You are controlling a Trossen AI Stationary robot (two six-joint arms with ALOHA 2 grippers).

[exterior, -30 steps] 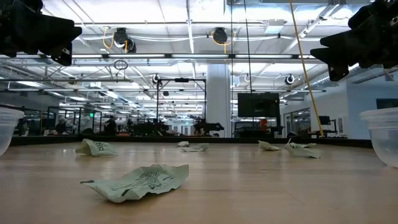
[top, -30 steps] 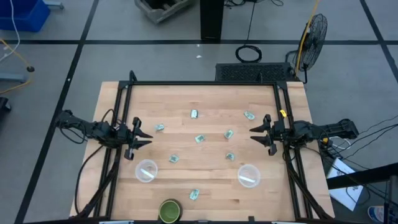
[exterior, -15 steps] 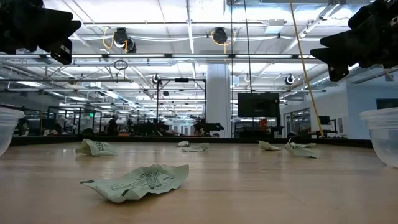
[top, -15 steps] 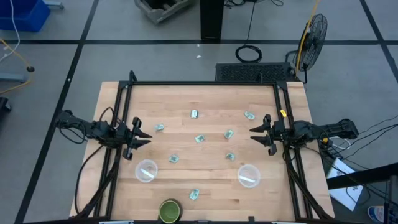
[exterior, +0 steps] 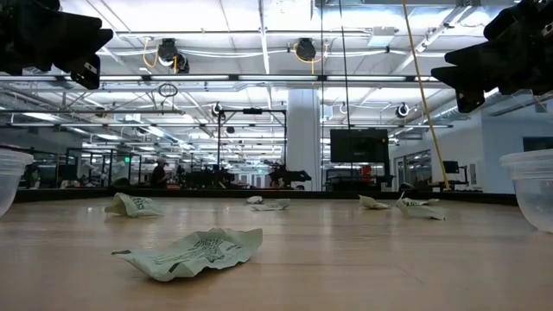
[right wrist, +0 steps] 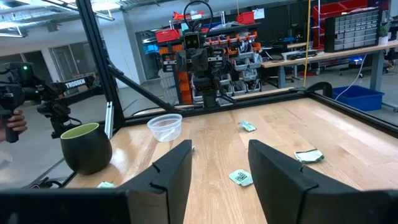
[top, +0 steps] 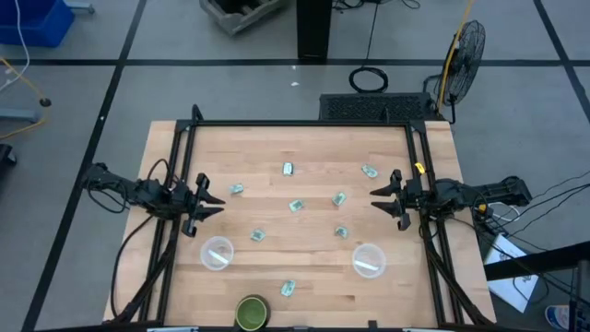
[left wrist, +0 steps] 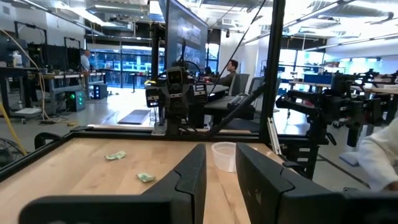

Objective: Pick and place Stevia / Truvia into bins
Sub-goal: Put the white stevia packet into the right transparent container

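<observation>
Several pale green Stevia packets lie flat and scattered on the wooden table, among them one at mid-table, one near the far edge and one near the near edge, which shows close up in the low view. Two clear cups stand upright: the left cup and the right cup. My left gripper hovers open at the table's left side, above the surface. My right gripper hovers open at the right side. Neither is near a packet.
A dark green round container with a yellowish-green inside stands at the near edge. A black frame borders the far, left and right sides of the table. A person's hand and a sleeve show beyond the table.
</observation>
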